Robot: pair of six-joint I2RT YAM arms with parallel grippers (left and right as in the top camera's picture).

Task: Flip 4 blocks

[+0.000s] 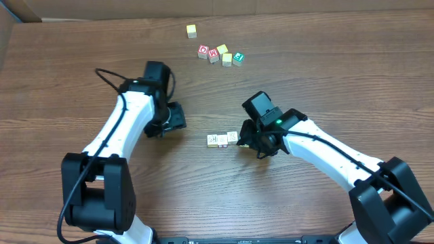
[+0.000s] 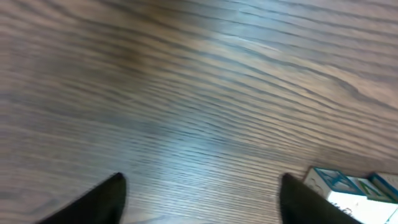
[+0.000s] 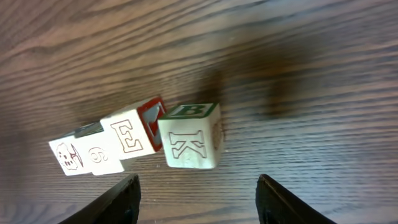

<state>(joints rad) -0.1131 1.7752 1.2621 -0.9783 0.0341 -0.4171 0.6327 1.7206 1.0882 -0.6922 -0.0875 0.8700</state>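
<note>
Wood table (image 1: 325, 74): 4 blocks (image 3: 127, 138) sat mid-table in one row, long axis L-R. Right gripper (image 3: 198, 200) was wide, empty, just beside the row's right end (K block (image 3: 189, 144) nearest). Left gripper (image 2: 199, 202) was also wide, empty, farther off. 6 spare cubes (image 1: 220, 53) at back.

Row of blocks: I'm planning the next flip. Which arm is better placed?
Right. The right gripper, open, faces the row of blocks, the K block centred ahead of it. The left gripper, also open, sits aside, the row only at its view's edge.
</note>
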